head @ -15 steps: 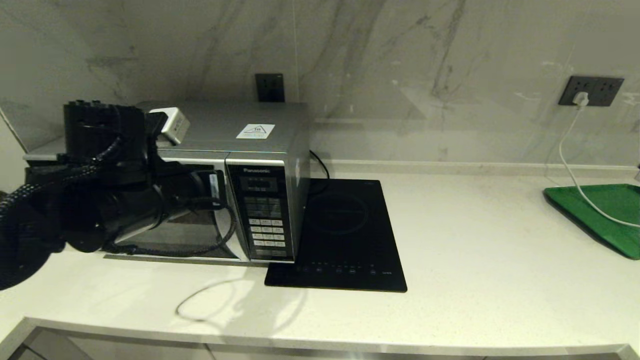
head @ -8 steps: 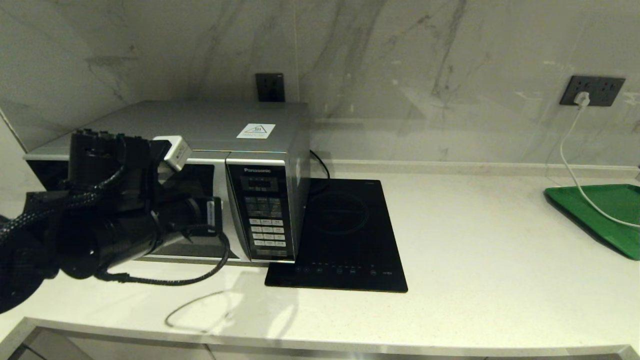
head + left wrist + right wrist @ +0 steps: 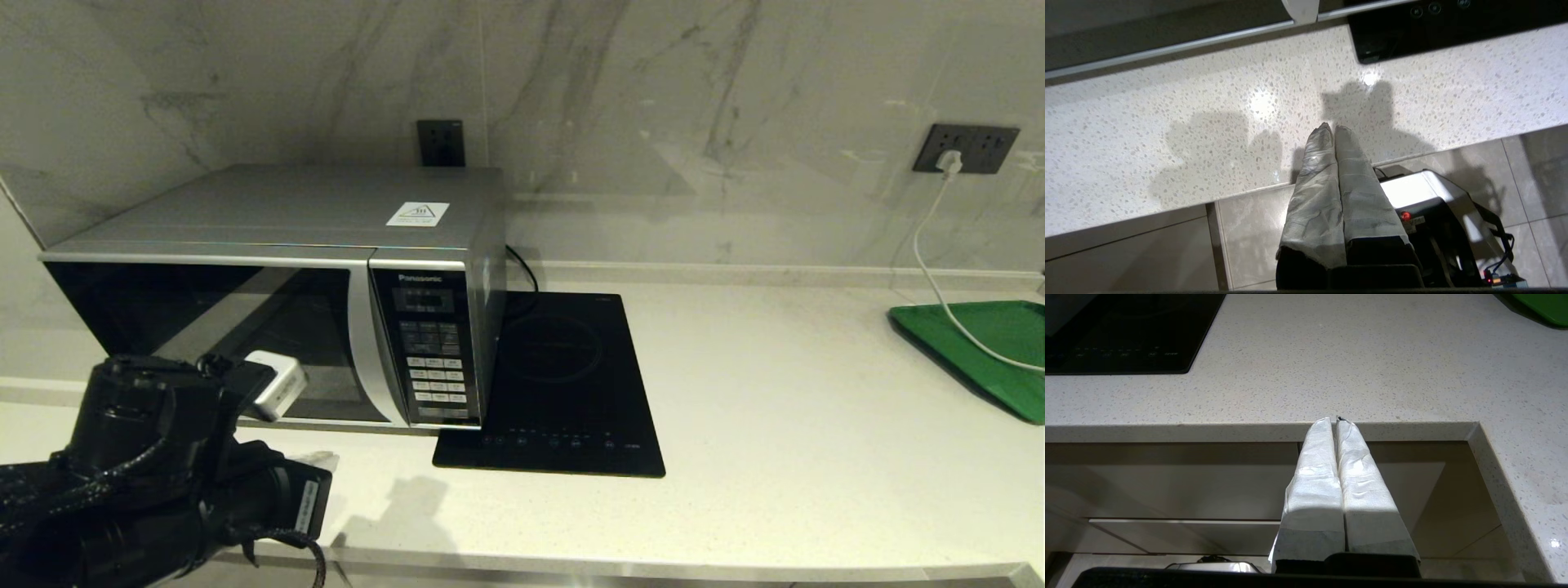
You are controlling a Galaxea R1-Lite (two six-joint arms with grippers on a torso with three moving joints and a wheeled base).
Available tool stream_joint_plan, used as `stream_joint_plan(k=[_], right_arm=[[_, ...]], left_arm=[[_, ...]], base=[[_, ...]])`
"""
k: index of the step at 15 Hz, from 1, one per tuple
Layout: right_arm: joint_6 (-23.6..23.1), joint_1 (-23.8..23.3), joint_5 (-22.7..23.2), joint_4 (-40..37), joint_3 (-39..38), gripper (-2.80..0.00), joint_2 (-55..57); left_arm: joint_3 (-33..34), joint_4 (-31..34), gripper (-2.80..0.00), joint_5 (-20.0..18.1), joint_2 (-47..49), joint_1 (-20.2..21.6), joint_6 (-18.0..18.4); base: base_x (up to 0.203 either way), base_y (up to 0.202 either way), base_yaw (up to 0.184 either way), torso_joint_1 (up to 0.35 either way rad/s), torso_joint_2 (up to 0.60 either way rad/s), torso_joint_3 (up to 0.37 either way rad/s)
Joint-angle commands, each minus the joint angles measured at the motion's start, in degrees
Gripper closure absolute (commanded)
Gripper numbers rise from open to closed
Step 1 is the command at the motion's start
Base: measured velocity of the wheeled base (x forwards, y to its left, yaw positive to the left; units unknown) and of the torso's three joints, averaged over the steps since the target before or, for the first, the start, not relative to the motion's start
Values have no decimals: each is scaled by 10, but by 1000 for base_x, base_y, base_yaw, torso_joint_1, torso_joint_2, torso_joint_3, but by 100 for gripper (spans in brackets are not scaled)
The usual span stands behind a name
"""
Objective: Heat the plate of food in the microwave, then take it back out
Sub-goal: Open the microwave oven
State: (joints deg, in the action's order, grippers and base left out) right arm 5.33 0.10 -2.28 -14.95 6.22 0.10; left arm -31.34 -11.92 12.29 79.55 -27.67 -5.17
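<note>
The microwave (image 3: 277,286) stands at the back left of the counter with its dark glass door shut. The plate of food is not visible in any view. My left arm (image 3: 163,465) hangs low at the counter's front left edge, in front of and below the door. In the left wrist view, my left gripper (image 3: 1333,127) is shut and holds nothing, its tips over the front strip of the counter. My right gripper (image 3: 1333,419) is shut and empty, parked higher than the counter's front edge, and it does not show in the head view.
A flat black induction hob (image 3: 563,384) lies right beside the microwave. A green tray (image 3: 988,351) sits at the far right with a white cable (image 3: 939,269) running across it from a wall socket. The robot's base (image 3: 1437,212) is below the left gripper.
My left arm has drawn back from in front of the microwave door and dropped to the counter's front edge. Most of the door now shows.
</note>
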Motion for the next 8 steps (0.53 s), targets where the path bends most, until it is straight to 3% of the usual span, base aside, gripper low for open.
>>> stream_joint_plan(k=[1, 8], right_arm=[[0, 0, 0, -1, -1, 0, 0], [0, 0, 0, -1, 0, 0, 0]], left_arm=[[13, -24, 0, -4, 37, -6, -3], [21, -247, 0, -3, 226, -74, -24]], base=[[0, 0, 0, 0, 0, 0], [0, 0, 0, 0, 0, 0]])
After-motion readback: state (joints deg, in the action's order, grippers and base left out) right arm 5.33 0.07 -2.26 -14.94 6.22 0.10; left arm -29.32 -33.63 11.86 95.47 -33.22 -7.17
